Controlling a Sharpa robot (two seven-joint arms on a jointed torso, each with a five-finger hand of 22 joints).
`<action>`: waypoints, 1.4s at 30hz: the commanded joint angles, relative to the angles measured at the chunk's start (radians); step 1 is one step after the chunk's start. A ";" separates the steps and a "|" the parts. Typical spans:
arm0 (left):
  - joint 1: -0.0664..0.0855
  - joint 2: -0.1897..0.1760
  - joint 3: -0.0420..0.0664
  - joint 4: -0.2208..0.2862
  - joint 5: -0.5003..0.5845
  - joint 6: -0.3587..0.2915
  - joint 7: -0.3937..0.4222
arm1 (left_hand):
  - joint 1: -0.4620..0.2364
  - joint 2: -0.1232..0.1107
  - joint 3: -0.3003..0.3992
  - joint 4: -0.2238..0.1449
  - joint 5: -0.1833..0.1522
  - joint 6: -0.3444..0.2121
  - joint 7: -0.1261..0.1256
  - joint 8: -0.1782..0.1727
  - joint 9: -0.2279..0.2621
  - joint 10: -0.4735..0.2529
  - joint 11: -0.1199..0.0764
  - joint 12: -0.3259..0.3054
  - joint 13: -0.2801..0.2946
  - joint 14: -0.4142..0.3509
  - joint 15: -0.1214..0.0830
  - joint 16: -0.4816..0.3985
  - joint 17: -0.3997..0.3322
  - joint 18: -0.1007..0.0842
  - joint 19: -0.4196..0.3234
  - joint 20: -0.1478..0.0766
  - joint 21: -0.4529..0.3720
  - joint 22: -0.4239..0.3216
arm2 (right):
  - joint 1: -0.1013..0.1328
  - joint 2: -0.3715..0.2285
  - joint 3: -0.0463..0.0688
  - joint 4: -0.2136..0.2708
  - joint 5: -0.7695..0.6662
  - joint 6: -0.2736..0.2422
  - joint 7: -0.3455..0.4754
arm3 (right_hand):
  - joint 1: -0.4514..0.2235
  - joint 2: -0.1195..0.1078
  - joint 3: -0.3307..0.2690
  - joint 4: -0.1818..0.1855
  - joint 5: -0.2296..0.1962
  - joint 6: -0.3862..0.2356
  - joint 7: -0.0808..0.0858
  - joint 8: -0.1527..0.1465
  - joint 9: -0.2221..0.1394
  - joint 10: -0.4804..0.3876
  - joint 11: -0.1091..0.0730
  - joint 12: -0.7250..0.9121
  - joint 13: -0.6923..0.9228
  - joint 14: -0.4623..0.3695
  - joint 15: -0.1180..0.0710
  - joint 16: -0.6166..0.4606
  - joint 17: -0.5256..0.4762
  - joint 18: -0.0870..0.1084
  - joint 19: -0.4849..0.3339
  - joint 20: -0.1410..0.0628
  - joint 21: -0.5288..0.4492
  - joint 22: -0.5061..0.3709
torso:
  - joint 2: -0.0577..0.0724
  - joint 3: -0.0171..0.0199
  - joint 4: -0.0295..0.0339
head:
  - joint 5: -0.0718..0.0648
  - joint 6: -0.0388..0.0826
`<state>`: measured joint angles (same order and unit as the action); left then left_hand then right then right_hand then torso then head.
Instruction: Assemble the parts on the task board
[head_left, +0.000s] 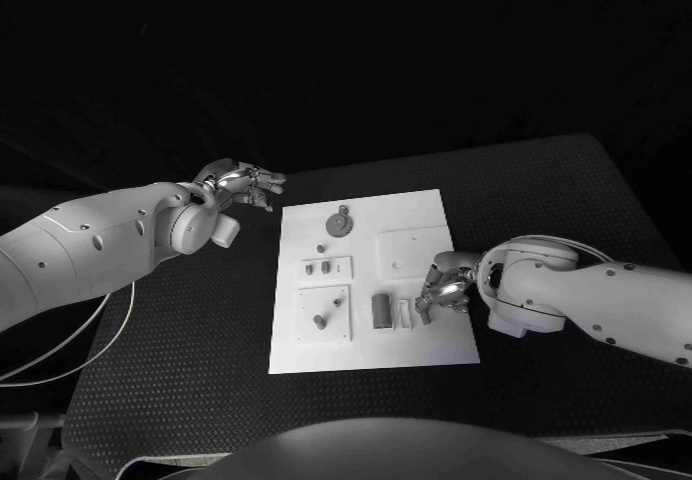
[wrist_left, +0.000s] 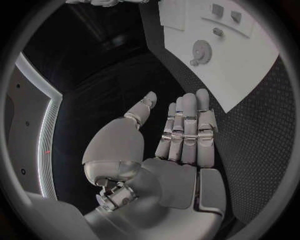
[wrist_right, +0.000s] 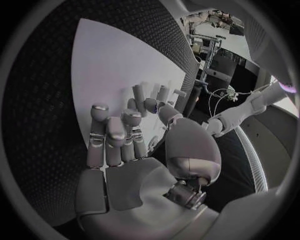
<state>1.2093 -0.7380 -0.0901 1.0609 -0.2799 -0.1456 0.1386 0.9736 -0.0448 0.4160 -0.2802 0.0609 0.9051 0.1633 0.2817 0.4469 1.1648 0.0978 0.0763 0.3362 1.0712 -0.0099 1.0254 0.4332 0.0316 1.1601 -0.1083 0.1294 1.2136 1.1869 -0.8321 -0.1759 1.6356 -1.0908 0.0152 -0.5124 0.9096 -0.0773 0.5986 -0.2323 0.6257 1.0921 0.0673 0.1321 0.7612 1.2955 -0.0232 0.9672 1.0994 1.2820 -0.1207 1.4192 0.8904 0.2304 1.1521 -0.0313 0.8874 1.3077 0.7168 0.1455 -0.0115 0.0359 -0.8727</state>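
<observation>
A plain white rectangular task board (head_left: 411, 350) is seen under the silver right hand (head_left: 444, 292), grey parts (head_left: 381, 311) just beside it, on a black dotted-textured table (head_left: 188, 330).

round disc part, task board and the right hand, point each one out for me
round disc part (head_left: 339, 223): head view, on the disc's flat face.
task board (head_left: 418, 208): head view, on a bare far corner of the white plate.
right hand (head_left: 444, 288): head view, on the middle of the hand, over the board's right edge.

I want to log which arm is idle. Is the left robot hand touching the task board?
Apart. In the head view the left robot hand hangs beyond the corner of the task board, with bare black table between them.
</observation>
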 joint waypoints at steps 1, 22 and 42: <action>0.001 0.002 0.000 0.002 -0.003 0.017 0.002 | -0.010 -0.001 0.006 0.001 -0.002 -0.006 0.005 0.005 -0.001 -0.004 0.002 0.000 0.001 0.007 -0.001 -0.006 0.001 0.012 0.008 -0.001 -0.003 0.001 | 0.001 0.007 0.000 -0.007 0.078 -0.012 -0.006 | 0.049 0.053 0.058 -0.061 -0.004 -0.008 0.015 0.003 0.012 -0.001 -0.006 0.004 -0.002 0.005 -0.011 -0.004 -0.001 0.031 0.005 -0.001 0.003 0.018 | 0.000 -0.0001 0.0000 | 0.001 0.000; 0.001 0.000 0.000 0.007 -0.021 0.022 -0.010 | -0.010 -0.002 0.006 0.000 -0.002 -0.006 0.005 0.006 -0.002 -0.005 0.002 -0.001 0.001 0.007 -0.001 -0.006 0.001 0.013 0.008 -0.001 -0.004 0.002 | 0.001 0.040 -0.005 -0.036 0.121 -0.011 -0.025 | 0.035 0.051 0.050 -0.060 -0.016 -0.008 0.014 0.006 0.010 -0.003 -0.007 0.004 -0.002 0.005 -0.013 -0.005 -0.002 0.031 0.005 0.000 0.003 0.017 | 0.000 0.0014 -0.0006 | 0.003 0.000; 0.001 0.000 0.000 0.007 -0.023 0.025 -0.012 | -0.011 -0.002 0.006 0.000 -0.002 -0.008 0.005 0.006 -0.002 -0.006 0.002 -0.001 0.001 0.007 -0.001 -0.006 0.002 0.013 0.008 -0.001 -0.005 0.002 | -0.008 0.072 -0.014 -0.068 0.161 0.045 -0.031 | 0.011 0.050 0.041 -0.055 -0.021 -0.011 0.015 0.007 0.006 -0.007 -0.007 0.003 -0.003 0.005 -0.013 -0.008 -0.002 0.031 0.008 0.003 -0.001 0.013 | 0.000 0.0005 0.0001 | 0.003 0.000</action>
<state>1.2094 -0.7385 -0.0902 1.0647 -0.2988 -0.1347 0.1242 0.9737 -0.0448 0.4161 -0.2802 0.0609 0.9022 0.1659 0.2817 0.4462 1.1648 0.0978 0.0763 0.3357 1.0712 -0.0099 1.0254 0.4338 0.0317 1.1621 -0.1103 0.1292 1.2151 1.1827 -0.7643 -0.1882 1.5676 -0.9479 0.0134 -0.5402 0.8940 -0.0616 0.5945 -0.2376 0.6069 1.0866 0.0724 0.1352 0.7635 1.2881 -0.0232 0.9671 1.0973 1.2810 -0.1214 1.4153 0.8894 0.2305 1.1543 -0.0303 0.8871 1.3077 0.7168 0.1466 -0.0117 0.0389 -0.8727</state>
